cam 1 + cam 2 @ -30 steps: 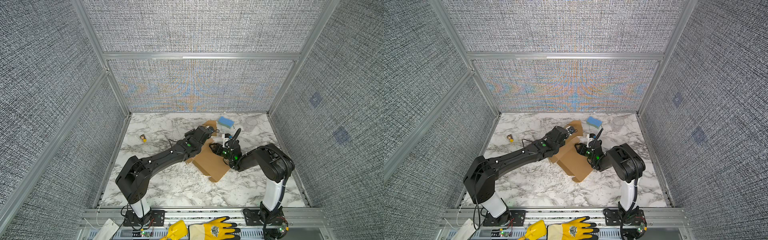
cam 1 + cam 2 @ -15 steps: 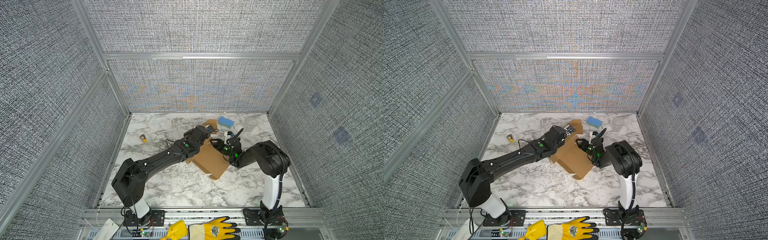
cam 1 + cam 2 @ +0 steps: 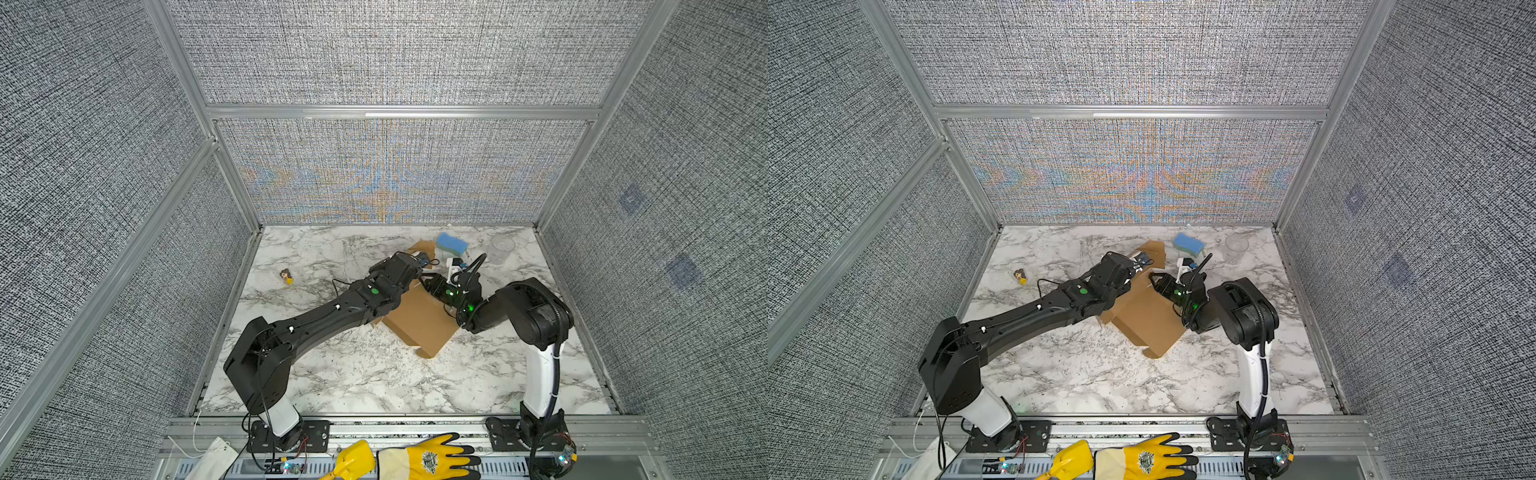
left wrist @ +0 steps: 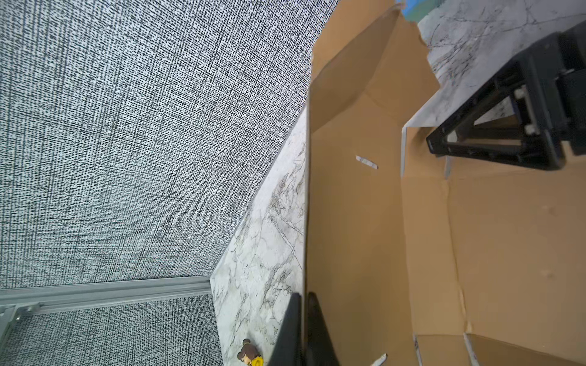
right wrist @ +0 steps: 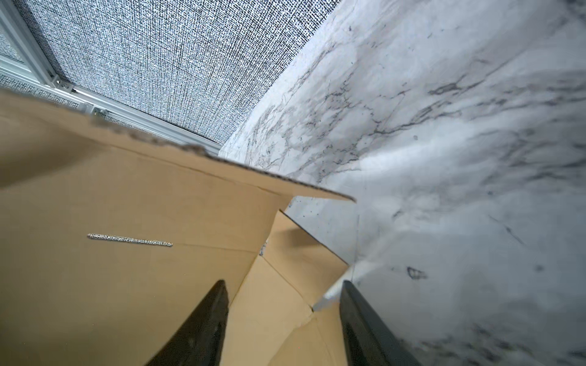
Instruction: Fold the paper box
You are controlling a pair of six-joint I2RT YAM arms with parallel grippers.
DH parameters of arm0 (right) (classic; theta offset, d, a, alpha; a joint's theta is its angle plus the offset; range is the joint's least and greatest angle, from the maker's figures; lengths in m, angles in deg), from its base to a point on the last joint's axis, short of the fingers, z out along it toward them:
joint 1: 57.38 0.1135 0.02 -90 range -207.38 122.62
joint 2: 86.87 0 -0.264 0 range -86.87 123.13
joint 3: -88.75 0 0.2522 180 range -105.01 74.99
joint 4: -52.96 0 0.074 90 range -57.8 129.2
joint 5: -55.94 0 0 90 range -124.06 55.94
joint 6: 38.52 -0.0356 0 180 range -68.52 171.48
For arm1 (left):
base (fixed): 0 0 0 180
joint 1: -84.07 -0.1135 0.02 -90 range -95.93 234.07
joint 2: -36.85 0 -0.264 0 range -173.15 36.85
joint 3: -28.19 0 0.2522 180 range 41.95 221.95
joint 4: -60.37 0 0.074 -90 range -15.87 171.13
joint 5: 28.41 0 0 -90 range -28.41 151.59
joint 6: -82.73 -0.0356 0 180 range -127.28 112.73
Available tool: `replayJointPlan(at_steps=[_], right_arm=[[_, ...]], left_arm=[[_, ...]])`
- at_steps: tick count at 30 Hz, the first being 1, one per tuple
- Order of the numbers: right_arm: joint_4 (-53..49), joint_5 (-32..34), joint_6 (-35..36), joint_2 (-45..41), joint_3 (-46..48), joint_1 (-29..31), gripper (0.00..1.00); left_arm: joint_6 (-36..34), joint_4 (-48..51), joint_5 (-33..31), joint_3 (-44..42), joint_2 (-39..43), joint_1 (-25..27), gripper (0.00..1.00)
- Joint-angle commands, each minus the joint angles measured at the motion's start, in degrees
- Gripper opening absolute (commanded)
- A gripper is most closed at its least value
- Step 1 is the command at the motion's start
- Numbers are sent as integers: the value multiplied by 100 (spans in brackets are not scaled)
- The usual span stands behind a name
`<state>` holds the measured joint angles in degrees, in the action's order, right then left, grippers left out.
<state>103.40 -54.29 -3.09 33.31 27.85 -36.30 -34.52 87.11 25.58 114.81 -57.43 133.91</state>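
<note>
**Flap fold: which tool is nearer**

The paper box (image 3: 419,328) lies at centre frame in both top views. We see the left gripper (image 4: 304,301) clamped on its upright wall. The right gripper (image 5: 282,285), jaws parted, straddles a corner flap and is the nearer tool.

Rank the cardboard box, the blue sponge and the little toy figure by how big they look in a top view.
Largest: the box, even with the arms hiding part of it.
Next: the sponge.
Smallest: the toy figure.
</note>
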Motion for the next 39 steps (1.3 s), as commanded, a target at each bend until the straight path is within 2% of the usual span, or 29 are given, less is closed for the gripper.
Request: replayJointPlan(at_steps=[1,9,18,22,26,30,33,39], right_arm=[[253,-69,212,97,-98,10,58],[614,-231,459,264,-215,20,58],[1714,-793,695,353,-50,45,58],[1850,-878,775,296,99,113,58],[1713,-762,1032,149,329,186,58],[1718,-297,1143,-48,709,106,58],[1376,-63,1023,-148,765,-35,58],[1215,-108,722,-177,731,-161,58]], left_arm=[[92,86,37,70,98,12,0],[123,196,22,97,156,17,0],[158,189,15,79,121,12,0],[176,175,-20,95,59,0,0],[211,162,-11,111,24,-5,0],[261,197,28,141,56,-16,0],[315,252,119,147,149,-19,0],[663,613,542,428,369,-19,0]])
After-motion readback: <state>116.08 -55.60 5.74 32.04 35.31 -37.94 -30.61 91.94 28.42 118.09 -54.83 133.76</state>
